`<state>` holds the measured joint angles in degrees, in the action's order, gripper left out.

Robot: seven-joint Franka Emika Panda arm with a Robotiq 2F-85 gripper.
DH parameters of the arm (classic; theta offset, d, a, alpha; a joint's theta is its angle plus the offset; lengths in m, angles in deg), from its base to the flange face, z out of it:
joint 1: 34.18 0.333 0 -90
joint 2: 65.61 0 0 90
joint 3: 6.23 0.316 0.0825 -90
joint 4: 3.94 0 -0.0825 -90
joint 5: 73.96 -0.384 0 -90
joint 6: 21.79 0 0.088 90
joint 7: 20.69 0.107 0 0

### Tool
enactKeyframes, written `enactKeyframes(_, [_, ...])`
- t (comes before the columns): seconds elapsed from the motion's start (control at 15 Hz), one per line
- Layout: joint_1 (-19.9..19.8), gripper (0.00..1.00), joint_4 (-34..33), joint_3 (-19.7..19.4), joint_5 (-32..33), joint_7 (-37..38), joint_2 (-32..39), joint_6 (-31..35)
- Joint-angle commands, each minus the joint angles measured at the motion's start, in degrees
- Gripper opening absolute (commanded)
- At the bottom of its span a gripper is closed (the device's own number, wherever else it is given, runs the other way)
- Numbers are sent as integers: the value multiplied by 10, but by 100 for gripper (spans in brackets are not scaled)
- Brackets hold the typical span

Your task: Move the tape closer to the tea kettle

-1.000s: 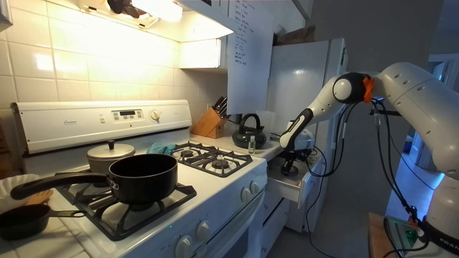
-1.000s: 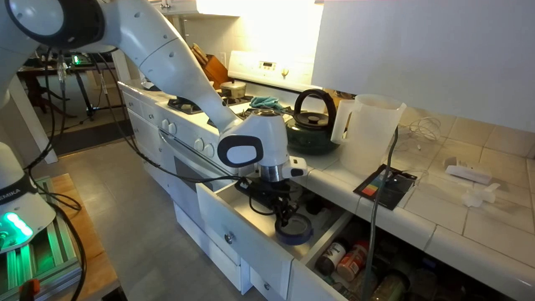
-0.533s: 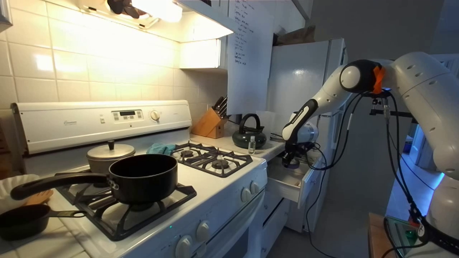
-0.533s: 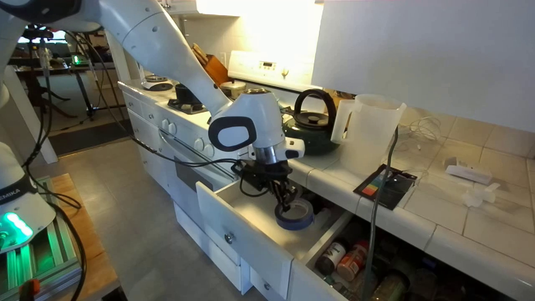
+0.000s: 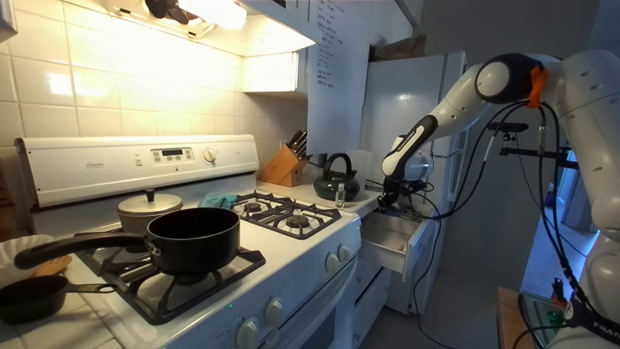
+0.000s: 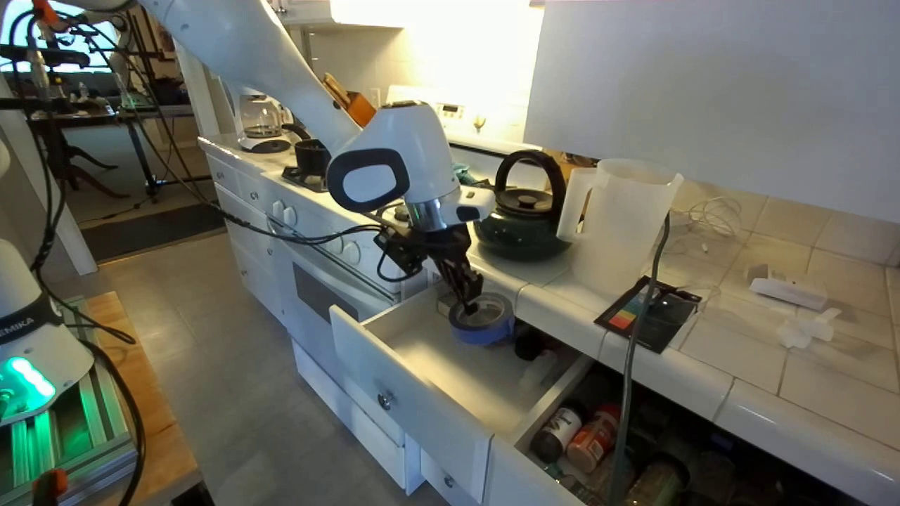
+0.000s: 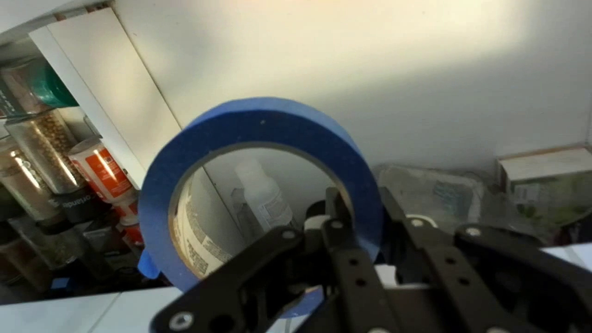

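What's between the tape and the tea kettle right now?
The tiled counter edge runs between the held tape and the tea kettle; that shows in an exterior view.

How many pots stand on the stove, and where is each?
2: on the stove, the black saucepan in front, the lidded metal pot behind it, partly hidden. No other shows; the tea kettle is on the counter.

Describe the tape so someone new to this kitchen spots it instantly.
Start at the white stove and find the open drawer under the tiled counter beside it. Just above that drawer, the robot's fingers hold the tape by one side. It is a blue ring with a wide open centre, unlike the white bottle in the drawer.
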<state>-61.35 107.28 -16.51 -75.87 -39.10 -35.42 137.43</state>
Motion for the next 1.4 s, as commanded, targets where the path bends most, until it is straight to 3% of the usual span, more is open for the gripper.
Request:
enactKeyframes(0.0, [37,5,74,-21,16,45,-86,24])
enactKeyframes(0.33, [77,5,96,-42,36,67,-132,62])
enactKeyframes(0.73, [63,5,107,8,-1,26,-150,186])
enactKeyframes(0.87, [44,5,105,44,-11,13,-156,210])
enactKeyframes(1.07, [-8,5,107,137,-33,-15,-166,213])
enactKeyframes(1.2, [-70,5,106,239,-80,-63,-174,187])
enactKeyframes(1.33, [-119,5,87,329,-171,-145,-174,153])
